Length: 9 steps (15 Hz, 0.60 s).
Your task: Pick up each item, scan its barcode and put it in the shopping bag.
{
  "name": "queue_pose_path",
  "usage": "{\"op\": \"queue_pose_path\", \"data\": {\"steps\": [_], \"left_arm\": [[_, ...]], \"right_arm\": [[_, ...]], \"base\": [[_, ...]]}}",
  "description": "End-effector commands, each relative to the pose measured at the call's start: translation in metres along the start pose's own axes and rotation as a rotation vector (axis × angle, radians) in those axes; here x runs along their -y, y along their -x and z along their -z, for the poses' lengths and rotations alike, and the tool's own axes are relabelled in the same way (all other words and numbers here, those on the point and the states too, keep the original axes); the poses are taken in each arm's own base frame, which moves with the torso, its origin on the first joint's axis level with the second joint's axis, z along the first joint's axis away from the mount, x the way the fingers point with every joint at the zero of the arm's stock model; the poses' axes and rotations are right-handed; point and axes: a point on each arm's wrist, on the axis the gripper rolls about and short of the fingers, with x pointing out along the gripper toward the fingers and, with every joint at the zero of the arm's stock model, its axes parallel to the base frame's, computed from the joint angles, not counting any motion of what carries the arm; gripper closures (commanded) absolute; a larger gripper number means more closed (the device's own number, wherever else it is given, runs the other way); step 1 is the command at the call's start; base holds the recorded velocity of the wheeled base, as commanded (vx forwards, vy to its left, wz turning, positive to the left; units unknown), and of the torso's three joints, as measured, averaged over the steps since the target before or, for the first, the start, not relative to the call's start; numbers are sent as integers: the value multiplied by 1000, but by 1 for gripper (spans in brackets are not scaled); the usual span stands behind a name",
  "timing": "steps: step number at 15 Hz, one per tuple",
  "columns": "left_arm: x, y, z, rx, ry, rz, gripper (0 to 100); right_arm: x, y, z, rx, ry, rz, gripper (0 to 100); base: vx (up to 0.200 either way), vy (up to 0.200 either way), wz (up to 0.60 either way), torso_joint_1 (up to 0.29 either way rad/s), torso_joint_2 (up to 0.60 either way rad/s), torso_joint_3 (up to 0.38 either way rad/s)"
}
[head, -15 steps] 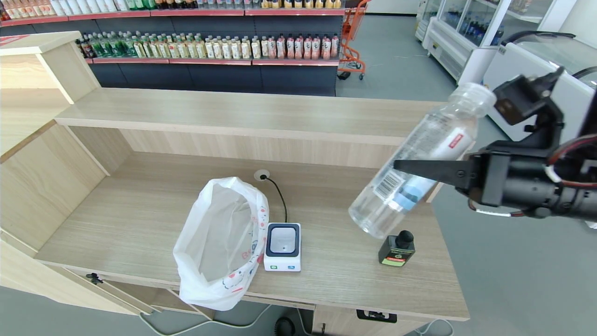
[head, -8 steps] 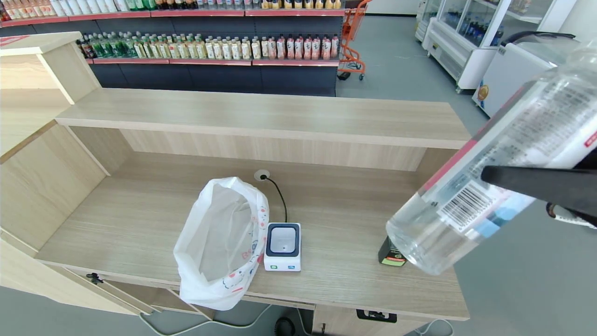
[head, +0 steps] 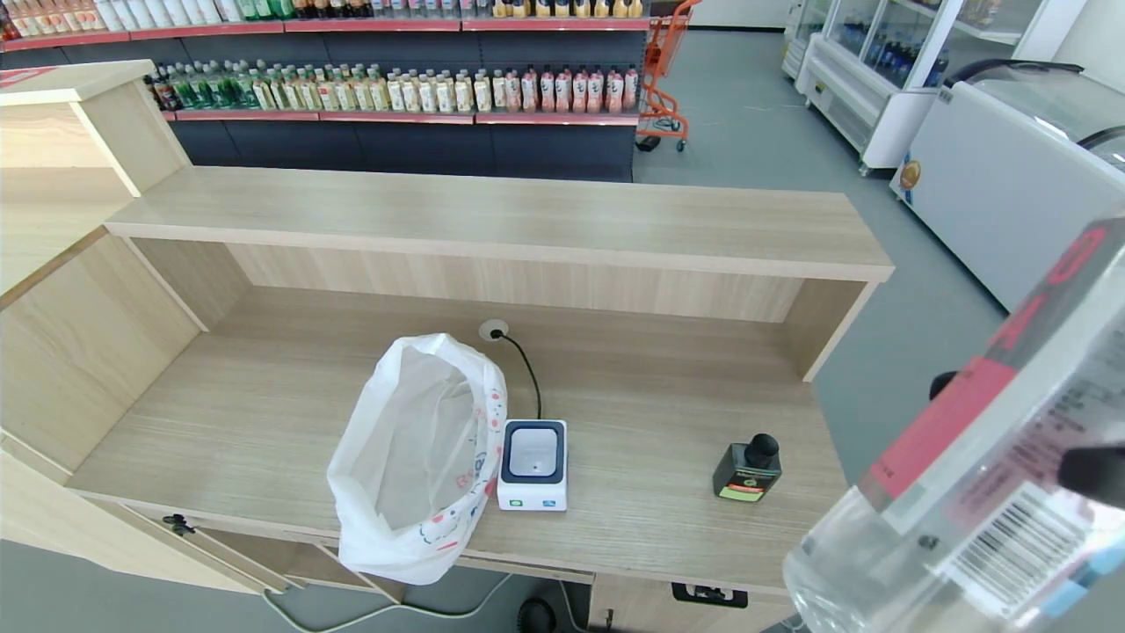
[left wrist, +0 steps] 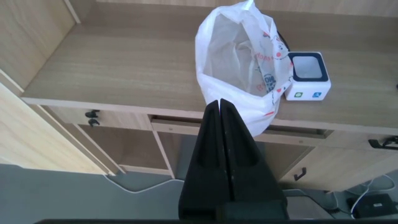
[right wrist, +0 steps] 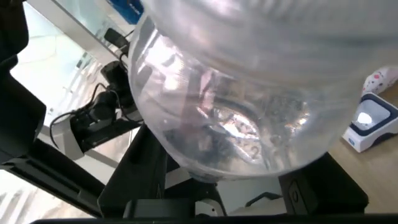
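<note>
At the checkout desk (head: 264, 413), the right end effector (head: 1019, 431) is gripping a clear water bottle (head: 958, 527), tilted base-down with its barcode facing upward, well right of the scanner (head: 532, 463) and shopping bag (head: 413, 457); the left end effector (left wrist: 221, 121) is hanging closed and empty.

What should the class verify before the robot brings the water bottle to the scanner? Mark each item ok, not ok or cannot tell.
1. Water bottle gripped in the right jaws: ok.
2. Barcode located on the bottle: ok, it faces the head camera.
3. Barcode presented to the scanner: not ok, the bottle is held well off to the scanner's right.
4. Scanner window uncovered: ok.
5. Route to the scanner: cannot tell; a small dark bottle stands on the counter in between.
6. Shopping bag mouth open: ok.
</note>
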Motion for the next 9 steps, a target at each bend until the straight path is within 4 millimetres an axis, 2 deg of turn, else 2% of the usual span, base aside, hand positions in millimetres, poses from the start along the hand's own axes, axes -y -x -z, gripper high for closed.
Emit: {"op": "queue_pose_path", "data": {"steps": [1,9], "left_arm": [[0,0,0,1,-1,0,100],[0,0,0,0,1,0,100]], "right_arm": [[-11,5,-3,7,13,-37,100],[-37,27,16,-7,30,-136,100]], "base": [[0,0,0,0,0,0],[0,0,0,0,0,0]]}}
